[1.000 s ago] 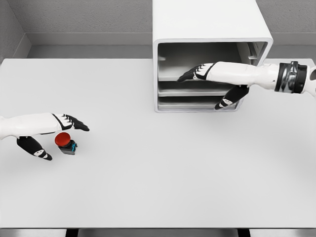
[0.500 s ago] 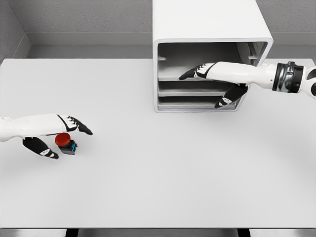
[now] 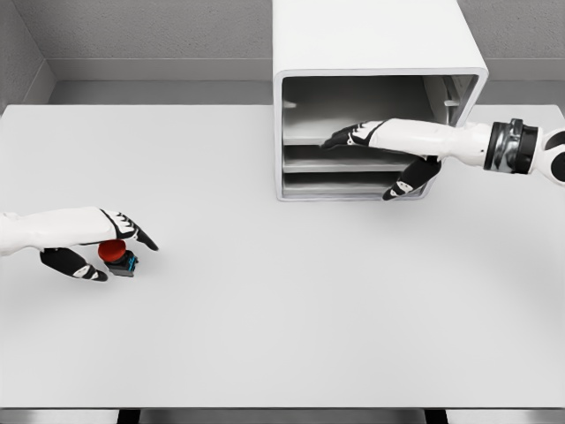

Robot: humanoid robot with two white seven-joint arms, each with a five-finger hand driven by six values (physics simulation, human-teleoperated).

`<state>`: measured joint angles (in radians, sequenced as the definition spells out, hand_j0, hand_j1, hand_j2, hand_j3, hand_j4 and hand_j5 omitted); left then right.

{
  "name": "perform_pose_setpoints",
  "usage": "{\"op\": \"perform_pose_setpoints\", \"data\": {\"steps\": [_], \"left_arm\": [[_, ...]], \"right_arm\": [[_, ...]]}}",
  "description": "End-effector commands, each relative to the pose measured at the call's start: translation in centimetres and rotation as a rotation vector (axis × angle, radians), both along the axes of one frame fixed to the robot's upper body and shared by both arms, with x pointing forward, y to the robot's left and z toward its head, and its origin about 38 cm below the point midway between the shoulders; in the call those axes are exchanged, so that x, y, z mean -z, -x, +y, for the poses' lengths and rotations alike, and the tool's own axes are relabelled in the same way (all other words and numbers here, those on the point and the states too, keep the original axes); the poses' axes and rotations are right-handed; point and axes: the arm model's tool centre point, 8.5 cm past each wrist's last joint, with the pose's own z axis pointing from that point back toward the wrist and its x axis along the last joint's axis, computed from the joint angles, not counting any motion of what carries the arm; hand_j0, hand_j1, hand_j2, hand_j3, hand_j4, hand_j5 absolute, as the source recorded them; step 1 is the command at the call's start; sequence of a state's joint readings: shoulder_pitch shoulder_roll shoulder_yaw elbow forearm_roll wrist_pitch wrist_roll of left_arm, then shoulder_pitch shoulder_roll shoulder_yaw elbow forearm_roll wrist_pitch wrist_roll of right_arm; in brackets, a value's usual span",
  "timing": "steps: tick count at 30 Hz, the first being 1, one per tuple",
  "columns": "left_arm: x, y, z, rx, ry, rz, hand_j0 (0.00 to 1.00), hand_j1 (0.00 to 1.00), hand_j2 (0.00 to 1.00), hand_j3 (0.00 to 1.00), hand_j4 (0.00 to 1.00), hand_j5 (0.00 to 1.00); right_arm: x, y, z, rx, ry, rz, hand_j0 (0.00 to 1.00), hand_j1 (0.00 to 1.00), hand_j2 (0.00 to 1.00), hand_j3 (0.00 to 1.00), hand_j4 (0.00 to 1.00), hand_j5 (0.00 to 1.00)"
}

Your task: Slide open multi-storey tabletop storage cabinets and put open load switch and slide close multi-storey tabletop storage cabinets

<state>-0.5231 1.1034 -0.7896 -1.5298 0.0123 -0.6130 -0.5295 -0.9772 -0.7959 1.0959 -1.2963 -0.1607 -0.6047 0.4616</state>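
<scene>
Closing in on the red load switch [image 3: 116,254] near the table's [image 3: 282,309] left edge, left hand [image 3: 93,243]; right hand [image 3: 384,155] fingers spread at the cabinet [image 3: 375,53] shelves.

The wide stretch of surface [image 3: 291,300] between the red switch [image 3: 113,253] and the cabinet [image 3: 371,97] lies open, while the right hand [image 3: 375,155] partly blocks the cabinet's open front.
</scene>
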Motion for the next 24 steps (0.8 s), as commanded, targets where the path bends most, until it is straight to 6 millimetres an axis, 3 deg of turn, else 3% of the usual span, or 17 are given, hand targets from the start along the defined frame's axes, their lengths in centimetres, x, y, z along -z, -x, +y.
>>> {"op": "perform_pose_setpoints", "data": {"steps": [1,10,16,24], "left_arm": [[0.1,-0.1,0.3,-0.013,-0.001,0.003,0.83,0.83,0.83,0.83,0.83,0.83],[0.9,-0.3,0.6,-0.030,0.002,0.017,0.83,0.83,0.83,0.83,0.83,0.83],[0.8,-0.3,0.6,-0.030,0.002,0.017,0.69,0.69,0.69,0.69,0.69,0.69],[0.8,-0.3,0.4,-0.027,0.005,0.016,0.66,0.66,0.66,0.66,0.66,0.66]], "right_arm": [[0.3,0.2,0.2,-0.014,0.016,-0.003,1.00,1.00,1.00,1.00,1.00,1.00],[0.8,1.3,0.3,-0.034,0.015,0.006,1.00,1.00,1.00,1.00,1.00,1.00],[0.1,2.9,-0.2,-0.061,0.020,-0.006,1.00,1.00,1.00,1.00,1.00,1.00],[0.0,4.5,-1.2,-0.060,0.004,-0.008,1.00,1.00,1.00,1.00,1.00,1.00]]}}
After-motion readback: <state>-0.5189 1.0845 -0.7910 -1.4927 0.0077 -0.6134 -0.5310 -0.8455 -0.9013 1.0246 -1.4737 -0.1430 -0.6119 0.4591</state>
